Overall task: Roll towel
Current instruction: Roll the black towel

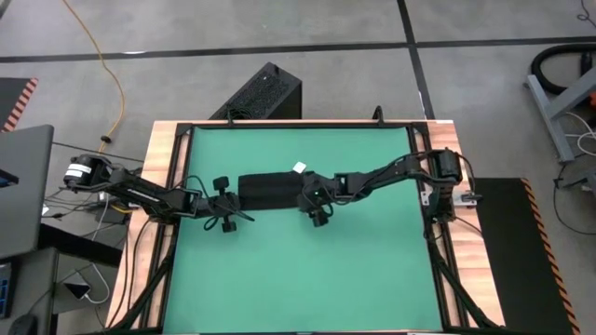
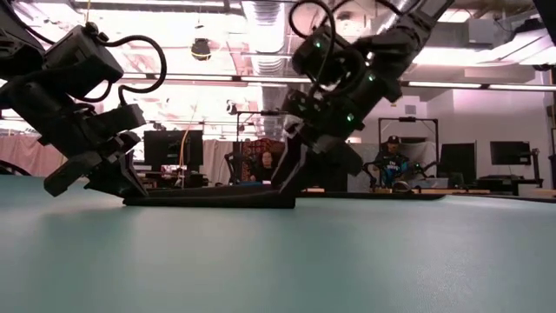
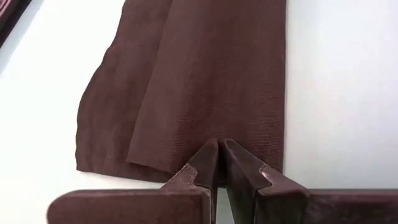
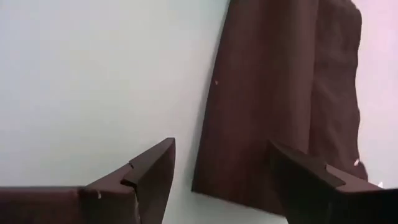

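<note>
The black towel (image 1: pixel 270 191) lies flat on the green table as a long folded strip, and its white tag (image 1: pixel 300 168) sticks out at the far right corner. It also shows in the low view (image 2: pixel 208 199). My left gripper (image 1: pixel 235 200) is shut at the strip's left end (image 3: pixel 205 93). My right gripper (image 1: pixel 315 207) is open at the strip's right end. One finger (image 4: pixel 152 177) stands over bare table and the other (image 4: pixel 311 183) over the towel (image 4: pixel 267 93). Whether they touch the cloth, I cannot tell. My left gripper has its shut fingertips (image 3: pixel 217 152) set on the towel's left end (image 3: pixel 186 158), near the middle of that short edge. They slant down from the table's left side. The cloth there lies flat, without a pucker. Whether a layer is caught between the tips, I cannot tell.
A black ribbed box (image 1: pixel 264 91) stands on the floor past the table's far edge. A wooden border and black frame (image 1: pixel 168 177) run around the green mat. Bare mat (image 1: pixel 307 279) lies toward the near edge. A person (image 2: pixel 393 161) sits in the room behind.
</note>
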Controlling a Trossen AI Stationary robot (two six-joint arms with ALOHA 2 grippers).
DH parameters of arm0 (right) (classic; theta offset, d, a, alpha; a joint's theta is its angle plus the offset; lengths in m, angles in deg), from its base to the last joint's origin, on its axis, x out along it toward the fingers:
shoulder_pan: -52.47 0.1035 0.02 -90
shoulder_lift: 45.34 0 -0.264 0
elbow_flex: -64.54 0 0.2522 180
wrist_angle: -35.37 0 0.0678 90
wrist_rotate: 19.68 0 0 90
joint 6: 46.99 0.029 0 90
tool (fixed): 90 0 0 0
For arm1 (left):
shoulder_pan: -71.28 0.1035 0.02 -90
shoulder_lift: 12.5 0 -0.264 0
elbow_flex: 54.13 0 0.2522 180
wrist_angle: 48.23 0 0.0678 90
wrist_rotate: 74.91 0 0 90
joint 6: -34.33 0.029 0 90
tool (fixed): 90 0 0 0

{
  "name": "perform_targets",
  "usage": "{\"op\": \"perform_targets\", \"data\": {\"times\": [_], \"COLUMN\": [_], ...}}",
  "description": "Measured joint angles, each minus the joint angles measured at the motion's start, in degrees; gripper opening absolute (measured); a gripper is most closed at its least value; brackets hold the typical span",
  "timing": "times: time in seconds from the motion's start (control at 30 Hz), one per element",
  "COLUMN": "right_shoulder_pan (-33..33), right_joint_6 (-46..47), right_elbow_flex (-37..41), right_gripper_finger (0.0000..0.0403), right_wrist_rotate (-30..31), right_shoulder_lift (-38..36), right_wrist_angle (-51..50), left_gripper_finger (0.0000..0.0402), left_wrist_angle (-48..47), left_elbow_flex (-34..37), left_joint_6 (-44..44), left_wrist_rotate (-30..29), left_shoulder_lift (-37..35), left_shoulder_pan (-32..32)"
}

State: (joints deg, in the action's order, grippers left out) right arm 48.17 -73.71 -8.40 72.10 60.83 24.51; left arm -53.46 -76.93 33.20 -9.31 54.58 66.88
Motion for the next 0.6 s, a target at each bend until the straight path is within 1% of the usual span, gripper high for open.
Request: {"op": "perform_targets", "data": {"times": [0.1,0.2,0.3,0.47,0.6], "right_shoulder_pan": [-0.86,-1.99,-2.71,-2.99,-2.99], "right_joint_6": [0.08,0.11,0.59,2.06,6.97], "right_elbow_flex": [2.96,5.16,6.76,6.27,5.56], "right_gripper_finger": [0.0270,0.0270,0.0270,0.0270,0.0269], "right_wrist_rotate": [-0.17,-0.33,-0.54,-0.60,-0.61], "right_shoulder_lift": [0.00,0.01,1.71,6.37,8.53], "right_wrist_angle": [5.21,7.94,10.84,12.18,12.06], "left_gripper_finger": [0.0016,0.0016,0.0016,0.0016,0.0016], "left_wrist_angle": [0.00,0.00,0.00,0.68,0.29], "left_elbow_flex": [0.00,0.00,0.00,0.02,-0.53], "left_joint_6": [0.02,0.02,0.44,1.40,1.34], "left_wrist_rotate": [-0.03,0.09,0.13,0.17,0.19], "left_shoulder_lift": [0.00,0.00,0.00,-0.02,-0.02], "left_shoulder_pan": [0.00,0.02,0.01,0.02,-0.05]}}
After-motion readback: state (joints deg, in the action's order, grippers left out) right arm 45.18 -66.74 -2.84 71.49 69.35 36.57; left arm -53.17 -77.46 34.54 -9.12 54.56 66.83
